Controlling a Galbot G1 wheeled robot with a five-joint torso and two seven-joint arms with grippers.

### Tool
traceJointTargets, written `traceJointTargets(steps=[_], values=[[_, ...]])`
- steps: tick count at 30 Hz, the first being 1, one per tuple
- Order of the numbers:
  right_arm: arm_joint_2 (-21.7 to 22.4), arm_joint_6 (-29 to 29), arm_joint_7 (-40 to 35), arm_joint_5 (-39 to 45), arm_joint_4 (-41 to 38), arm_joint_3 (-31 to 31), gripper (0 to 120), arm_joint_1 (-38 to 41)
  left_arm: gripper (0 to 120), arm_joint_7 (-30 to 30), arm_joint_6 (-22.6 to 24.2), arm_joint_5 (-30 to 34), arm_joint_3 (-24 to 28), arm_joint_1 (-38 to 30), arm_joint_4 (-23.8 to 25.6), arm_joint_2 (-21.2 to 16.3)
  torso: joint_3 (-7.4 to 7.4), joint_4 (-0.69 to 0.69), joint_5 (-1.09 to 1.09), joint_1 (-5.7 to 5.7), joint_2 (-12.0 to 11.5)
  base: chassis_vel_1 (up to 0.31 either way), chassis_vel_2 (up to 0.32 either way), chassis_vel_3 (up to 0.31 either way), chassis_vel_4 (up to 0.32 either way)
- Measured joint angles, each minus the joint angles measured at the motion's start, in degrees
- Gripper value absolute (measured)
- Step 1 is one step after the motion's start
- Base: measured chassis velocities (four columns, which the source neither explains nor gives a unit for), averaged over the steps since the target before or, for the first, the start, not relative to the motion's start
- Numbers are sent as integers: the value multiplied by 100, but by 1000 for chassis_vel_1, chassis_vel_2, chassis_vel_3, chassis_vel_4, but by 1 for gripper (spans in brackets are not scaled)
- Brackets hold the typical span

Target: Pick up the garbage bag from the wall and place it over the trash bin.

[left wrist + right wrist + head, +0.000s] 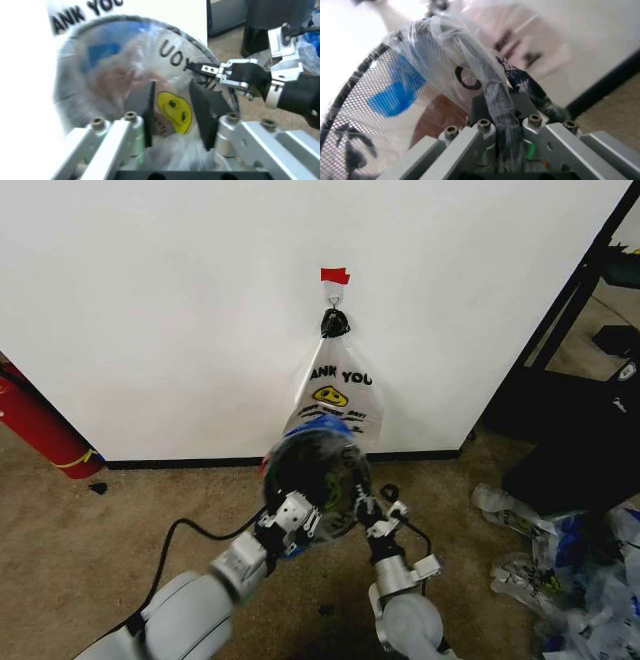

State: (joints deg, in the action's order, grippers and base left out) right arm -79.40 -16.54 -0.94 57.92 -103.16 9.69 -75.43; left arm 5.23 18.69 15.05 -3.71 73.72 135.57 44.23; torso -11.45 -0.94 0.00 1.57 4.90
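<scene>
Beneath the white wall (150, 300), my right gripper (502, 112) pinched the garbage bag (445, 48) over the trash bin (318, 472) while my left gripper (172, 112) gaped, rim-stretching seemingly next.

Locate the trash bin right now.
In the head view the trash bin is centre frame, held off the carpet between the left gripper and right gripper, just in front of the white "THANK YOU" bag hanging on the wall.

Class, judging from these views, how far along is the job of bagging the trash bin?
Done: the garbage bag is off the wall and drapes into the mouth of the trash bin. In hand: the right gripper pinches a bunched strand of it at the rim; the left gripper sits open alongside. Left: spreading the bag round the rim.
</scene>
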Motion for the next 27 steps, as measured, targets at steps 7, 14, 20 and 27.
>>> traceJointTargets(steps=[7, 14, 20, 27], values=[[-104, 87, -431, 47, -146, 111, 0, -55, 59, 427, 588, -428, -263, 296, 312, -223, 0, -1, 0, 0, 0, 0, 0, 0, 0], [-200, 90, -642, 38, -453, 141, 0, -220, 91, 975, 1318, -416, -131, 302, -145, -173, 0, 0, -1, 0, 0, 0, 0, 0, 0], [-202, 115, -701, -83, -668, 35, 0, -382, 100, 1046, 1238, -250, -104, 52, -590, 32, 0, -1, 0, 0, 0, 0, 0, 0, 0], [-168, 345, -1048, -180, -904, -72, 0, -477, 100, 1089, 760, -673, -113, -109, -1492, 224, -1, -1, -1, 0, 0, 0, 0, 0, 0]])
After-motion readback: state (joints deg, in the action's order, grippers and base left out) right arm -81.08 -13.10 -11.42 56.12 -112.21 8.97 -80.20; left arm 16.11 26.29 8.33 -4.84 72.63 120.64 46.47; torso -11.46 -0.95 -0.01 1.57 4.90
